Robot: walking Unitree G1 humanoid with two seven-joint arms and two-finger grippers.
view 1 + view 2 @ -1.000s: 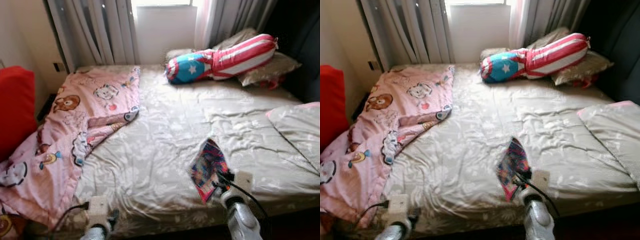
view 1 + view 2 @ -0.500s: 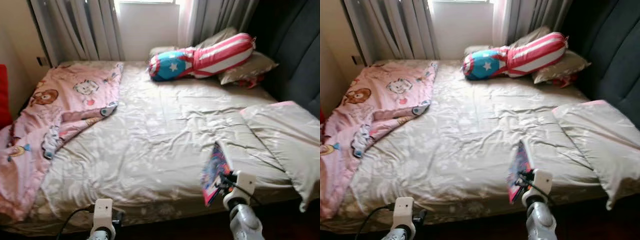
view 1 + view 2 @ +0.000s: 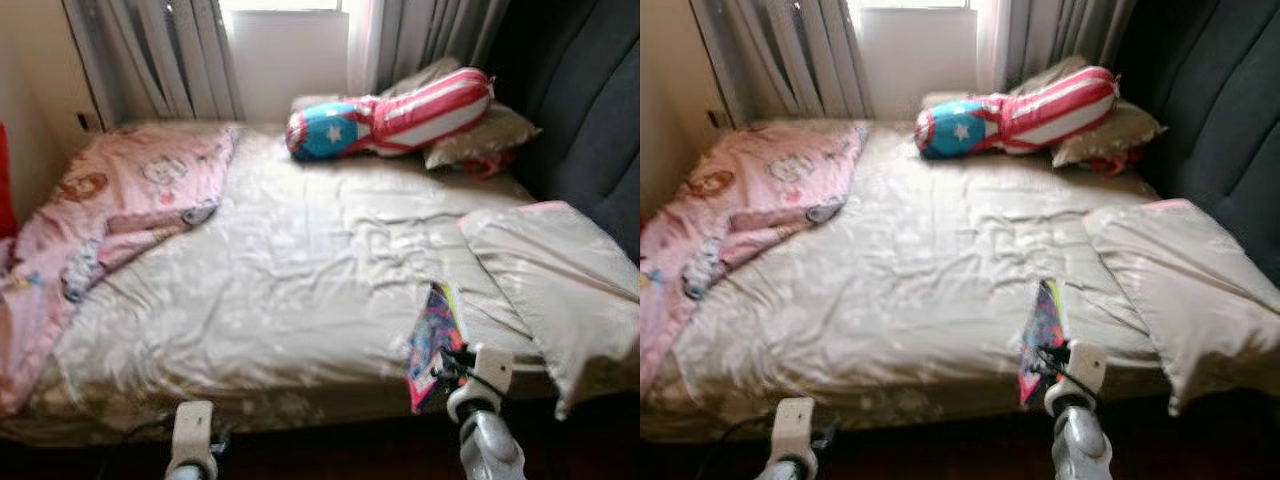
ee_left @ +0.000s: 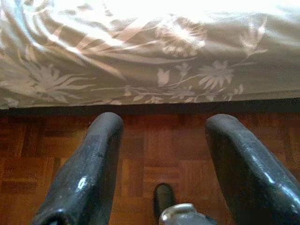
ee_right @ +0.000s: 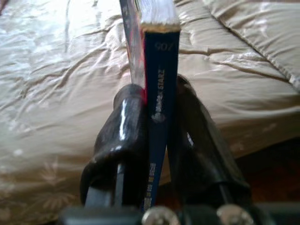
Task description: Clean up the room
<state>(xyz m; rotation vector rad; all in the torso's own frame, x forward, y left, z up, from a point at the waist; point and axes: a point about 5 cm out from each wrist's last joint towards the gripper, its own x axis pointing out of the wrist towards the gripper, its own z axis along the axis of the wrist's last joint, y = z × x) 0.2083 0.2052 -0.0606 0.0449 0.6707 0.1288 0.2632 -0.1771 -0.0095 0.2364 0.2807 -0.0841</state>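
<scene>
Book [image 5: 157,70], thin with a dark blue spine and a bright multicoloured cover, is pinched edge-up between the 2 black fingers [image 5: 124,136] of the right tool [image 3: 447,362], held upright just above the near edge of the bed [image 3: 290,290]. The left tool [image 4: 161,164] hangs low with its fingers spread and nothing between them, over the wooden floor [image 4: 140,154] at the foot of the bed's flowered cover. On the bed lie a pink cartoon blanket [image 3: 110,200] bunched along the robot's left, a red, white and blue striped cushion [image 3: 400,115] by the window, and a pale pillow [image 3: 550,270] on the right near the dark headboard [image 3: 590,120]. The step in hand looks like carrying the picked-up book off the bed to wherever it belongs; no shelf or box can be made out. The next move probably calls for turning away from the bed while keeping the grip firm, since a thin book held by its edge could swing or slip.
</scene>
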